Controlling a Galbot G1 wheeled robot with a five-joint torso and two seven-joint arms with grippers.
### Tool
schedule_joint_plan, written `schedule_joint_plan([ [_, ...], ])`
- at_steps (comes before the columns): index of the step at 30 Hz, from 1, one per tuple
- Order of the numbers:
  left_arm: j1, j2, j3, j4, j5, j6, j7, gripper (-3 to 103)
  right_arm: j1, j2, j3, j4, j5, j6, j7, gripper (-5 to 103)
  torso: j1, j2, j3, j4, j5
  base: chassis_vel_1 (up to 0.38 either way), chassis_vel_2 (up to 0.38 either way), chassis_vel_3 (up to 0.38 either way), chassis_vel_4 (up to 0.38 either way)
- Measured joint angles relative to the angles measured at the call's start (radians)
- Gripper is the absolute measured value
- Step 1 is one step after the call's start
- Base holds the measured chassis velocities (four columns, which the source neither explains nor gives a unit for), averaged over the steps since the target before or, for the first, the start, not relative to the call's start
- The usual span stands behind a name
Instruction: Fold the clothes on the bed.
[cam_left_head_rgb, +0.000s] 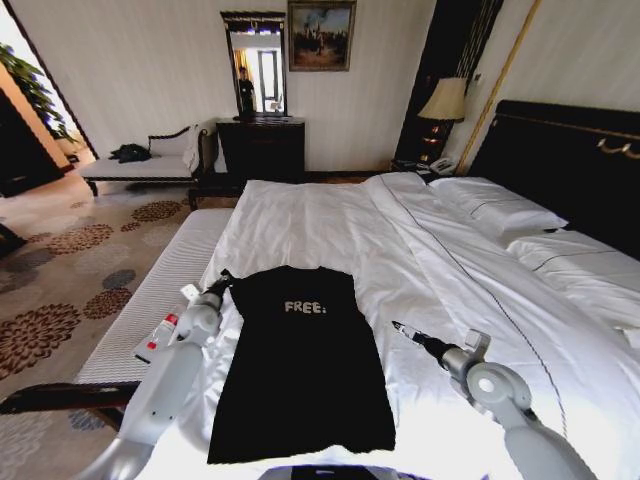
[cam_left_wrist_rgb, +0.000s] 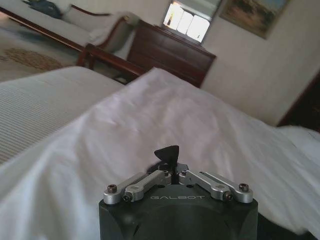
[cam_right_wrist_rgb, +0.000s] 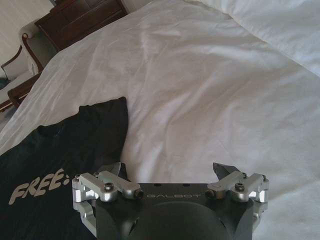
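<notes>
- Right gripper (cam_left_head_rgb: 398, 326) hangs over the white bed (cam_left_head_rgb: 330, 225), fingers spread wide, just beside the black T-shirt (cam_left_head_rgb: 300, 360).
- Left gripper (cam_left_head_rgb: 224, 281) sits at the T-shirt's left shoulder, fingers pinched together.
- 2 pillows (cam_left_head_rgb: 500, 212) lie beyond.

The bed (cam_left_head_rgb: 330, 215) is very large, dressed in white, with a tall dark headboard (cam_left_head_rgb: 565, 165) at the robot's right and white pillows (cam_left_head_rgb: 495, 205) stacked against it. A white duvet (cam_left_head_rgb: 470, 300) covers the right part, its edge running diagonally across the sheet. Along the left side stands a ribbed bench. A black T-shirt (cam_left_head_rgb: 300, 370) with white "FREE" lettering lies flat on the sheet near the robot, right sleeve folded in. A small white bottle with a red cap (cam_left_head_rgb: 160, 335) rests on the bench just left of it.
</notes>
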Motion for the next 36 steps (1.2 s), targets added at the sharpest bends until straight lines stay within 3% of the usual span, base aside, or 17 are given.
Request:
schedule_joint_plan([
  [2,0.03,-0.003,0.034,-0.042,0.018,0.016,-0.023,2,0.007,-0.005,-0.005,-0.002,0.003,0.0,-0.001,100,0.0,0.0,0.0,0.0001,0.0001,0.0,0.0,0.0,0.0],
  [11,0.093,-0.005,0.117,-0.066,0.101,0.019,-0.019,2,0.006,-0.02,0.007,-0.012,0.015,0.003,-0.013,100,0.0,0.0,0.0,0.0005,-0.0001,0.0,0.0,0.0,0.0],
  [20,-0.005,-0.055,0.219,0.009,0.123,0.019,-0.023,2,0.002,-0.021,0.012,-0.014,0.019,0.003,-0.016,100,0.0,0.0,0.0,0.0001,0.0001,0.0,0.0,0.0,0.0],
  [36,-0.054,-0.114,0.287,0.058,0.168,0.019,-0.019,2,0.007,-0.022,0.01,-0.025,0.02,0.005,-0.019,100,0.0,0.0,0.0,0.0001,-0.0001,0.0,0.0,0.0,0.0],
])
